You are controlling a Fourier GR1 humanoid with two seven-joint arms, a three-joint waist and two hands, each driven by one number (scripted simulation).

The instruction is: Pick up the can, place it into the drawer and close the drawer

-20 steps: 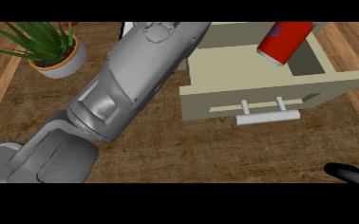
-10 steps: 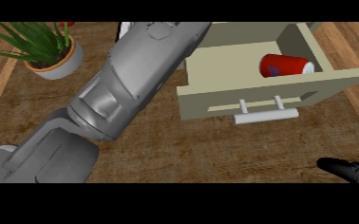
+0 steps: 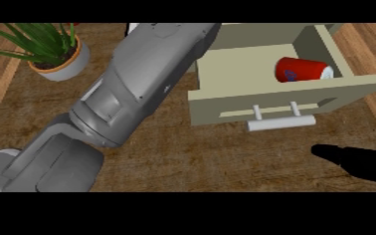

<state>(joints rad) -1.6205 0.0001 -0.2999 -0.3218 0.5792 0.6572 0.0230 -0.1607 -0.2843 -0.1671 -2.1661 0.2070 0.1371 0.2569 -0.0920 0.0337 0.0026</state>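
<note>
Lying inside the open drawer (image 3: 220,102), the can (image 3: 303,69) sits well apart from the right robot hand (image 3: 352,160), grip state unclear.

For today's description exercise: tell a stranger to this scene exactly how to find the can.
Start at the cream open drawer with the white bar handle at the right of the wooden counter. Look inside, towards its right wall. The red cylindrical can lies there on its side; it is the only red thing and the only item in the drawer.
</note>
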